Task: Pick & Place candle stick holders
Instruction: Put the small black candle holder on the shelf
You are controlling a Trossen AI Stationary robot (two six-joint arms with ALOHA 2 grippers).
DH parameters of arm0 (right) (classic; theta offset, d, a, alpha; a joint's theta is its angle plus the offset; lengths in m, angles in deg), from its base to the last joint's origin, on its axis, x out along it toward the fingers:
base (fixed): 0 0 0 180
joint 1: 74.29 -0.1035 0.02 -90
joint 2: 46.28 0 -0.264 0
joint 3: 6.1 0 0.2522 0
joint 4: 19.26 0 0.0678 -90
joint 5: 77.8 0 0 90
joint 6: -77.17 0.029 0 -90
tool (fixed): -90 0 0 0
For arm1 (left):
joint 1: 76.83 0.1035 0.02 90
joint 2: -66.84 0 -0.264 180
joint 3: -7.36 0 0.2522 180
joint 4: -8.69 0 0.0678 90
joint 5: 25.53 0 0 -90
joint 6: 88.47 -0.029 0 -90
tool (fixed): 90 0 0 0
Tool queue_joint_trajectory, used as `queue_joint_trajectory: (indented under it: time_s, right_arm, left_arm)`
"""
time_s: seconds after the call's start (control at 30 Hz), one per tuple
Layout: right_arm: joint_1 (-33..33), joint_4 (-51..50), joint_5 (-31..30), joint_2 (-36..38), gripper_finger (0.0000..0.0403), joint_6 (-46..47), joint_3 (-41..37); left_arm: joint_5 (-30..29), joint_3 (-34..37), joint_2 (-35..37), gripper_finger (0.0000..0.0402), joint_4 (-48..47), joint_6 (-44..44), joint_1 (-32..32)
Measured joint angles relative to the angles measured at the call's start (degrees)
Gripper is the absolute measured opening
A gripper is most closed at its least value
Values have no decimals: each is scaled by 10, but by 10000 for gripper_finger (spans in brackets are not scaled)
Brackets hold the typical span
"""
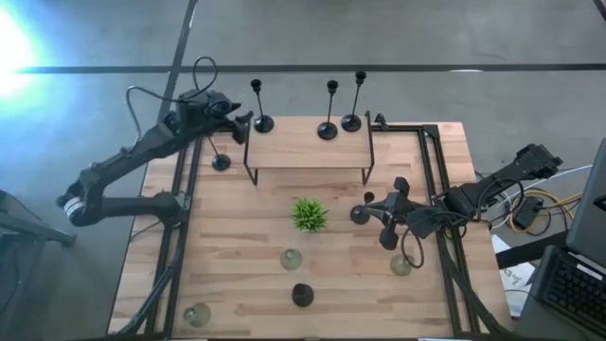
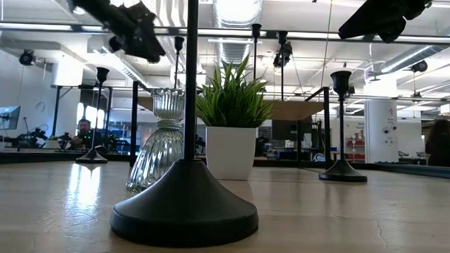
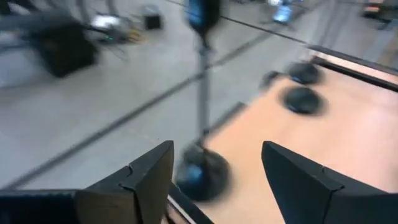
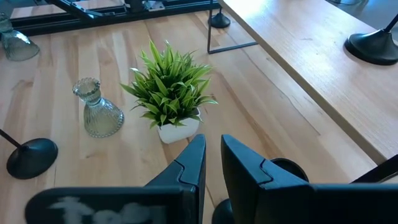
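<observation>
Fingers of the left gripper (image 3: pixel 211 180) stand wide apart, nothing between them; a black candle stick holder (image 3: pixel 200 168) sits just beyond the gap, blurred, its cup top cut off in the left wrist view. High view places this gripper at the far left corner of the raised shelf (image 1: pixel 308 147), beside the leftmost shelf holder (image 1: pixel 261 121).

Right gripper (image 4: pixel 212 163): fingers nearly closed, only a thin gap left; whether they pinch a stem cannot be told. A round black base (image 4: pixel 287 169) shows just behind the right finger, mostly hidden. High view puts this gripper right of the green plant (image 1: pixel 309 214), beside one black base (image 1: pixel 361 214).

Shelf carries three black holders; two of them stand toward its right end. One black holder (image 1: pixel 221 161) stands on the tabletop (image 1: pixel 237 275) left of the shelf, another (image 1: pixel 302 295) at the near edge. Glass holders: one (image 1: pixel 292 258) below the plant, one (image 1: pixel 401 264) near the right gripper, one (image 1: pixel 197 314) at the near left corner
</observation>
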State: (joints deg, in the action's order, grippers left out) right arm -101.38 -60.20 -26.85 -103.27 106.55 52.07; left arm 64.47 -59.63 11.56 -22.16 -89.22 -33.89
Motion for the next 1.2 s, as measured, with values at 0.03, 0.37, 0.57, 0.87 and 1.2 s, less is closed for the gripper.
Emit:
queue_joint_trajectory:
  time_s: [0.03, 0.37, 0.57, 0.87, 1.2]
  right_arm:
    - [0, 0, 0, 0, 43, 0, 0]
    - [0, 0, 0, 0, 43, -6, 0]
    - [0, 0, 0, 17, 43, -10, 0]
    - [0, 0, 0, 73, 43, -13, 0]
    - [0, 0, -1, 105, 43, -15, 0]
  left_arm:
    - [20, 0, 16, 246, -23, 5, -4]
    - [290, 1, 131, 243, -195, 34, -116]
    - [230, 60, 175, 242, -144, 112, -286]
    - [40, 146, 173, 242, -37, 186, -543]
    - [-302, 2, 177, 242, -180, 182, -633]
